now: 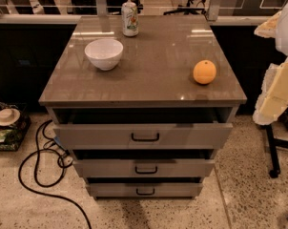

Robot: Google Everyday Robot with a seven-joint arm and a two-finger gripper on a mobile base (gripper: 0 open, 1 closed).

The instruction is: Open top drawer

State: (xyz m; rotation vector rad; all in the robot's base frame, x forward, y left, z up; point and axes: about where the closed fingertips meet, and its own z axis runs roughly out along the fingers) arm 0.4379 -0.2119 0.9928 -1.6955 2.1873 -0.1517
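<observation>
- Far left on the floor, a black cable (36,175) is looping right up to the foot of the bench (153,75). If the base is rolling in from that side, it's risking a snag.
- A white bowl (104,53) is sitting left of middle on top, and a can (130,17) is standing upright at the back edge. A hard yank could be rocking the whole thing, and I reckon the can is the first thing tipping.
- The top drawer (191,136) is sitting directly under the bench top. Its front is sticking out a bit with a dark gap above, so it's looking partly open, not fully out. Its black handle (145,137) is sitting mid-front.
- The two smaller drawers (144,168) are stacking right below with near-identical handles, so a low approach is risking grabbing the wrong one.
- The orange (204,72) is resting near the right front corner of the top. It's round, so any jolt could be sending it rolling off.
- The hand (273,92) is hanging at the far right edge, past the bench's corner and well apart from the handle. It's fully open. It's needing to swing across and down, and clipping that corner is looking like the main worry.
</observation>
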